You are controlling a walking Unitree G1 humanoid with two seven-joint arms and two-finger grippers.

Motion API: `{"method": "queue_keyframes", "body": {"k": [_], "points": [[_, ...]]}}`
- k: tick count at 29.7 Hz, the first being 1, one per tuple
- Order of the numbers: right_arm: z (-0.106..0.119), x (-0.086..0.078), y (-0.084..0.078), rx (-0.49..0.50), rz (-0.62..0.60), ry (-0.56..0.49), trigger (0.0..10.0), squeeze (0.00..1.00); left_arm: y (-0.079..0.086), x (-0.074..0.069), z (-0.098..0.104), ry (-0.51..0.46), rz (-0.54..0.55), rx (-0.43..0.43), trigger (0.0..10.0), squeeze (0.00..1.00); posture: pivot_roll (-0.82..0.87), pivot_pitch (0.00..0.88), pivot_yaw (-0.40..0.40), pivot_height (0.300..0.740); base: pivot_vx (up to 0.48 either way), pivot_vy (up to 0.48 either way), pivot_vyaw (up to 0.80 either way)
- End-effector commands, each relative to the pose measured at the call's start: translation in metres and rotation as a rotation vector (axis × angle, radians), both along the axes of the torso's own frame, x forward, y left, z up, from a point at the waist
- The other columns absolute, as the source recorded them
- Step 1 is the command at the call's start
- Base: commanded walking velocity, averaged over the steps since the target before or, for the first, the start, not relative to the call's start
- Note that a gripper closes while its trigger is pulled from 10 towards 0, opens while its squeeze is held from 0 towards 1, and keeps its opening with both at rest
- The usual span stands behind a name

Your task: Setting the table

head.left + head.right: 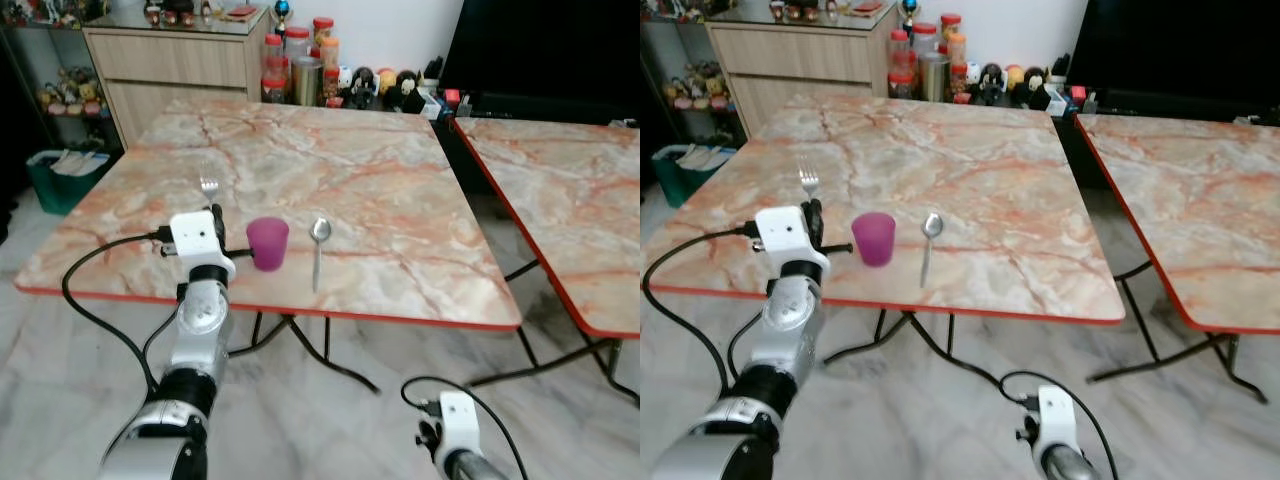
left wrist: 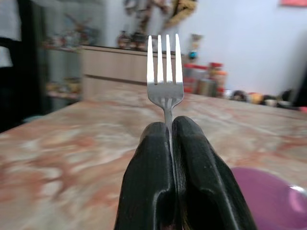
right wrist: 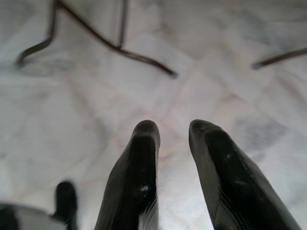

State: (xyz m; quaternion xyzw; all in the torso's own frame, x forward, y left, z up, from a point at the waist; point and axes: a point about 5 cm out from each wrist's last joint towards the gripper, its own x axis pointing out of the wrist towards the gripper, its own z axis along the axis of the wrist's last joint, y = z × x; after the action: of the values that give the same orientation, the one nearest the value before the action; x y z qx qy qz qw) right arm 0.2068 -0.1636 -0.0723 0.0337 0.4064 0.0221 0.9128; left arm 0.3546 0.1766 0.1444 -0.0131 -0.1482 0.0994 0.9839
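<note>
Left wrist view: we log our left tool [image 2: 171, 125] clamped on the fork [image 2: 165, 72], tines upright, over the worktop's [image 1: 400, 200] near edge beside the purple cup [image 1: 267, 243] and spoon [image 1: 318, 250]; right tool [image 3: 173, 132] slightly parted, empty, above the floor [image 3: 86, 96].

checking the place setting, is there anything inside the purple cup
The head views see only part of the way into the purple cup, and nothing shows there. Its bottom is hidden by the near wall, so I cannot tell whether it is empty.

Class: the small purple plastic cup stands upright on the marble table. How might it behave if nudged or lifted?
The small purple plastic cup looks thin-walled, so probably light. It appears empty and stands on a smooth marble-patterned table, so a nudge would likely slide it, or tip it if high. Plastic, so probably not fragile.
</note>
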Motion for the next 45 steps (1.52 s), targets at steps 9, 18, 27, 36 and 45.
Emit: {"method": "queue_keyframes", "body": {"k": [9, 18, 27, 36, 45], "points": [[0.001, 0.001, -0.009, -0.027, -0.008, 0.002, 10.0, 0.0, -0.005, 0.001, 0.006, -0.019, -0.008, -0.015, 10.0, 0.0, 0.0, 0.0, -0.065, 0.74, 0.0, -0.38, 0.0], [0.001, 0.0, -0.008, -0.022, -0.018, 0.002, 10.0, 0.0, -0.008, 0.0, 0.005, -0.015, -0.023, -0.014, 10.0, 0.0, 0.0, 0.0, -0.058, 0.74, 0.027, -0.379, 0.0], [0.0, -0.001, -0.008, -0.018, -0.016, 0.0, 10.0, 0.0, -0.013, -0.002, -0.001, 0.005, -0.049, -0.012, 10.0, 0.0, -0.01, 0.0, -0.048, 0.74, 0.053, -0.377, 0.0], [0.0, -0.001, -0.009, -0.051, 0.005, -0.001, 10.0, 0.0, -0.017, -0.002, -0.002, 0.012, -0.067, -0.014, 10.0, 0.0, -0.01, 0.0, -0.045, 0.74, 0.217, -0.369, 0.05], [-0.001, -0.003, -0.009, -0.041, -0.004, 0.008, 10.0, 0.0, -0.032, -0.003, -0.009, 0.039, -0.155, -0.024, 10.0, 0.0, -0.01, 0.0, -0.046, 0.74, 0.115, -0.135, 0.33]]}}
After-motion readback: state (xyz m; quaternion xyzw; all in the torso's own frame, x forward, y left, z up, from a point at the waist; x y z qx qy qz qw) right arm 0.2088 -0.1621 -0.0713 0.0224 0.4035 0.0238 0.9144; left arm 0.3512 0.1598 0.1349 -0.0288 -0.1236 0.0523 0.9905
